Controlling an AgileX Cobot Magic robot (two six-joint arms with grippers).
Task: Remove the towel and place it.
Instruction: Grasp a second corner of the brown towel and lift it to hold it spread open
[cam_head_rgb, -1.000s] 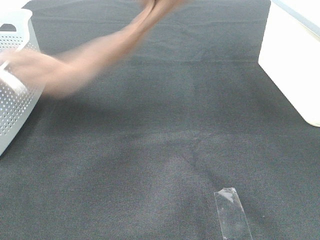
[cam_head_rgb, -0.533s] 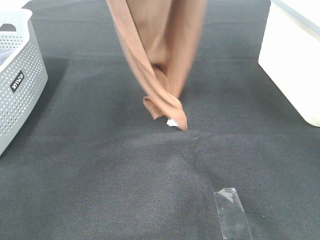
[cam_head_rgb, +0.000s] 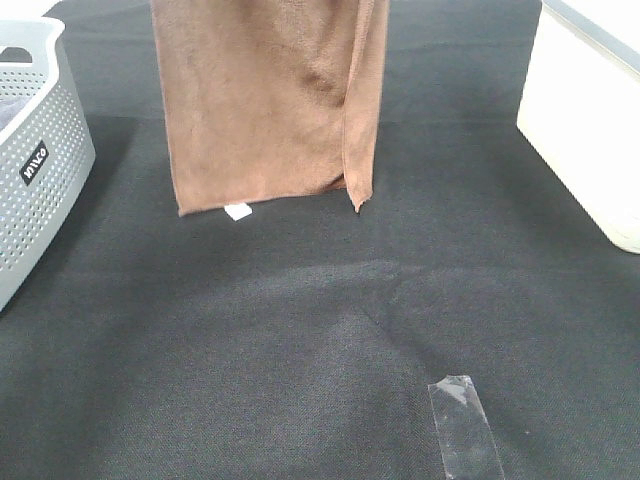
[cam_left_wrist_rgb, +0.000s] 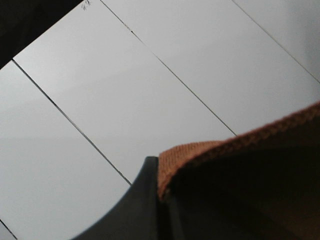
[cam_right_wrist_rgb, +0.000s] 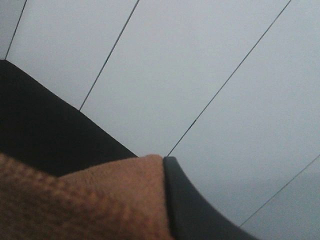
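Note:
The brown towel (cam_head_rgb: 262, 100) hangs spread out over the far middle of the black table cloth (cam_head_rgb: 300, 350). Its lower edge carries a small white tag (cam_head_rgb: 238, 211), and its right side is folded inward. The towel's top and both grippers lie beyond the upper edge of the exterior view. In the left wrist view my left gripper (cam_left_wrist_rgb: 159, 176) is shut on a stitched edge of the towel (cam_left_wrist_rgb: 240, 142). In the right wrist view my right gripper (cam_right_wrist_rgb: 164, 167) pinches brown terry cloth of the towel (cam_right_wrist_rgb: 75, 200) against a dark finger (cam_right_wrist_rgb: 192, 212).
A white perforated basket (cam_head_rgb: 40, 170) stands at the left edge. A white box (cam_head_rgb: 585, 130) sits at the right. A strip of clear tape (cam_head_rgb: 465, 425) lies on the cloth near the front.
The towel swung in from the basket side as a blur, then hung bunched in the middle. Now it hangs opened out flat, its lower edge higher off the cloth.

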